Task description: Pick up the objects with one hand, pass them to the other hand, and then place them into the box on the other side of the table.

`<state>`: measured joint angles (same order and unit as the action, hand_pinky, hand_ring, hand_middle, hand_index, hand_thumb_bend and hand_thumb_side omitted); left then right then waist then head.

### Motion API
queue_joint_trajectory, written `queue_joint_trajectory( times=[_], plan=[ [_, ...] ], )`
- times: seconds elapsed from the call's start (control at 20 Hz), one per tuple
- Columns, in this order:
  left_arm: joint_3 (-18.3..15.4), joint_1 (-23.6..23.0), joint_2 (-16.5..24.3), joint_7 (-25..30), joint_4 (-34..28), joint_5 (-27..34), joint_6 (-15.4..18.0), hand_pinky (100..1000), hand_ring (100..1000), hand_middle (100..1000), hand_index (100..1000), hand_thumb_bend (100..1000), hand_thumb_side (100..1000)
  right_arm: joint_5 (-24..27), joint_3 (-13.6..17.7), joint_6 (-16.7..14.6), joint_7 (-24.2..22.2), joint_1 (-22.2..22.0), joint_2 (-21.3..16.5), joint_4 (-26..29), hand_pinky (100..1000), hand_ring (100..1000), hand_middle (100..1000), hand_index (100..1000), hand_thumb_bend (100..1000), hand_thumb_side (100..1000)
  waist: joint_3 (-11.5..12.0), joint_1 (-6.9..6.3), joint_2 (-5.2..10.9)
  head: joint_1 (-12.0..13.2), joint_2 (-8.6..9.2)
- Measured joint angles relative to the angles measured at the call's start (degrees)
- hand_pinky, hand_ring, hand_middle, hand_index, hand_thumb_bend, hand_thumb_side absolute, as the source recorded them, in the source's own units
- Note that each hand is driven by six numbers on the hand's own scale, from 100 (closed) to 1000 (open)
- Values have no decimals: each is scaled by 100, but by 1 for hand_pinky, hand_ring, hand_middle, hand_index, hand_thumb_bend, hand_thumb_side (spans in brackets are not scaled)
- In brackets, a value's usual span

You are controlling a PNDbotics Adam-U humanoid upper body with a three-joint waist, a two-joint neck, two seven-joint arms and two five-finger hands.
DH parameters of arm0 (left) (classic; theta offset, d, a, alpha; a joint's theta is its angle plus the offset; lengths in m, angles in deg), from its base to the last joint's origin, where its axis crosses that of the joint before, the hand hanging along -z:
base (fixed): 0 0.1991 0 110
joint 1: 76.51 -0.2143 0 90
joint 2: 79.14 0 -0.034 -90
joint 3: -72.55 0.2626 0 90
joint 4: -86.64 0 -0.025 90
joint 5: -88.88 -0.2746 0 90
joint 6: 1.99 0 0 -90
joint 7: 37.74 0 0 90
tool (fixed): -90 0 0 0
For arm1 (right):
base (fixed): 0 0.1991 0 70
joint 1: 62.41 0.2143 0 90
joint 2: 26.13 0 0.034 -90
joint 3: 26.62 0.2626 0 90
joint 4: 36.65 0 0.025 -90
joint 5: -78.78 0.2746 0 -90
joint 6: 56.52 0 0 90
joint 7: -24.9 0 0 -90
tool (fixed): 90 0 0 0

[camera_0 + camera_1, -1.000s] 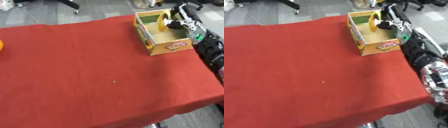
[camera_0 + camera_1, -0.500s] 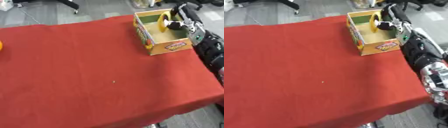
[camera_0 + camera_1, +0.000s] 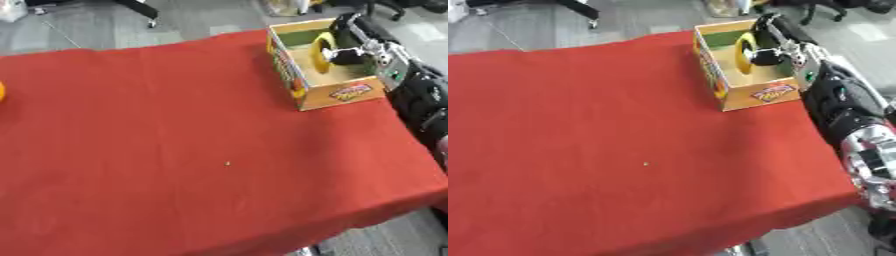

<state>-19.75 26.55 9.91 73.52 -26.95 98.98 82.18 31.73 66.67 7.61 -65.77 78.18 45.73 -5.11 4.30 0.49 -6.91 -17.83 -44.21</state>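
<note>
While right hand (image 3: 343, 47) sits over box (image 3: 337, 95) at far right, fingers curled on yellow ring (image 3: 320, 52): placing step. Next: release, withdraw.

The robot's right hand (image 3: 773, 44) is black, with slim dark fingers and silver metal pieces showing at the knuckles. Behind it the wrist carries a pale grey block with a small green light. The right forearm (image 3: 842, 102) is bulky and black, ending lower down in shiny silver joint housings.
</note>
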Motion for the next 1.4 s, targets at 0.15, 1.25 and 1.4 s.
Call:
queue_joint_trajectory(
  times=[0.15,1.25,1.4],
  plan=[
    [0,-8,-29,12,0,0,-9,851,738,698,789,664,605,-4,26,-12,-176,-6,-3,55,880,800,746,1000,100,203,-2,0,0,-17,0],
    [0,-77,-33,57,0,-3,-52,854,738,696,789,660,607,294,-48,-244,-617,-24,-45,452,896,832,779,1000,100,229,-9,21,0,-82,0],
    [0,-88,-33,61,0,-3,-55,855,737,695,789,660,607,153,-45,-244,-737,-24,-52,453,899,837,787,1000,100,232,-8,31,0,-89,0]
  ],
)
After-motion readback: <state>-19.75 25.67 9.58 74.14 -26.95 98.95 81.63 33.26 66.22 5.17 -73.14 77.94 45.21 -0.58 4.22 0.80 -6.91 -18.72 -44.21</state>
